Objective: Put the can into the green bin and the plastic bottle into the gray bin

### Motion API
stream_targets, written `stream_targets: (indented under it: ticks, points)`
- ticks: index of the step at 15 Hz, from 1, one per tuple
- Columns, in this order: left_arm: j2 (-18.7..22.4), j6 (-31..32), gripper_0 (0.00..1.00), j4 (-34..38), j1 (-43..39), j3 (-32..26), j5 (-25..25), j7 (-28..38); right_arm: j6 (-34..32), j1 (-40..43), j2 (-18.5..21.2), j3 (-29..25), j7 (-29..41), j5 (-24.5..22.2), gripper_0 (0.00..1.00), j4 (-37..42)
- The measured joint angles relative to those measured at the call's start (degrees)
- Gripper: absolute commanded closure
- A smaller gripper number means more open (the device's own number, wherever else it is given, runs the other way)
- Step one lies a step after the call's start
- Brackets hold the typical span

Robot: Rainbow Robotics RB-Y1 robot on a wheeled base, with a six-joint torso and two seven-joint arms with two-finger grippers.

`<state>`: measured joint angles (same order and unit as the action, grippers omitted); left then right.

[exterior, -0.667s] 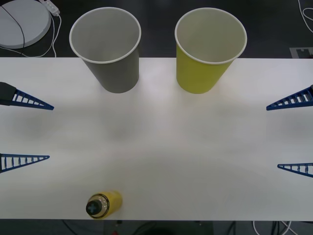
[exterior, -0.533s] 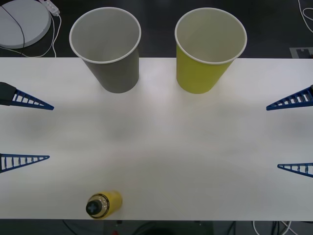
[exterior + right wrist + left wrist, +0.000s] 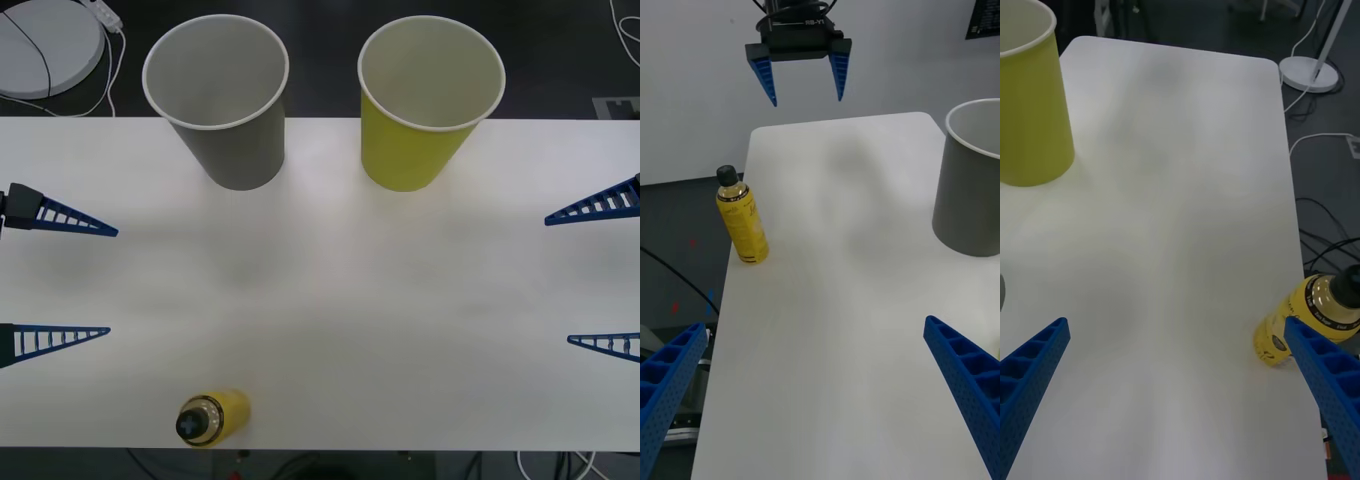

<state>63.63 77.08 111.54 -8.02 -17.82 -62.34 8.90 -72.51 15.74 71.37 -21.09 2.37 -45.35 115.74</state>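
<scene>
The left hand (image 3: pixel 58 281) has moved a little inward over the desk's (image 3: pixel 330 300) left edge, fingers wide apart and empty. I think it goes for the plastic bottle (image 3: pixel 210 417), upright at the near edge. The right hand (image 3: pixel 595 275) waits open and empty at the right edge. The gray bin (image 3: pixel 220 100) and green bin (image 3: pixel 428 100) stand along the far edge.

Front view: camera set high above the arms, facing forward and down, covering most of the white surface (image 3: pixel 330 290). Right wrist view: camera low, looking across the surface toward the left tool (image 3: pixel 800 75), with the plastic bottle (image 3: pixel 741 220) and gray bin (image 3: pixel 970 180) in shot. Left wrist view: closer, apparently angled downward, taking in the green bin (image 3: pixel 1030 112). All 3 views share the bottle.
</scene>
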Motion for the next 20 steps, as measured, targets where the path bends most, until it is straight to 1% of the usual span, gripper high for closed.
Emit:
stream_targets:
  ticks: [3, 5, 7, 10, 12, 15, 20]
  points:
    - [0.46, -0.08, 0.00, -0.30, -0.17, -0.01, 0.41, -0.87, 0.00, 0.00, 0.00, 0.00, 0.00, 0.00, 0.00, 0.00]
    - [1.26, -0.08, 0.00, -0.85, -1.11, -0.01, 1.41, -2.70, 0.00, 0.00, 0.00, 0.00, 0.00, 0.00, 0.00, 0.00]
    - [2.07, -0.03, 0.00, -2.75, -2.58, -0.02, 4.07, -6.91, 0.00, 0.00, 0.00, 0.00, 0.00, 0.00, 0.00, 0.00]
    - [2.56, 0.18, 0.00, -4.04, -5.26, -0.02, 5.91, -11.84, 0.00, 0.00, 0.00, 0.00, 0.00, 0.00, 0.00, 0.00]
    - [2.63, 1.70, 0.00, -6.13, -6.54, 0.01, 7.37, -15.79, 0.00, 0.00, 0.00, 0.00, 0.00, 0.00, 0.00, 0.00]
    - [2.63, 4.30, 0.00, -9.00, -8.04, 0.02, 7.96, -21.15, 0.00, 0.00, 0.00, 0.00, 0.00, 0.00, 0.00, 0.00]
    - [2.57, 4.77, 0.00, -10.19, -12.98, 0.05, 8.38, -27.07, 0.00, 0.00, 0.00, 0.00, 0.00, 0.00, 0.00, 0.00]
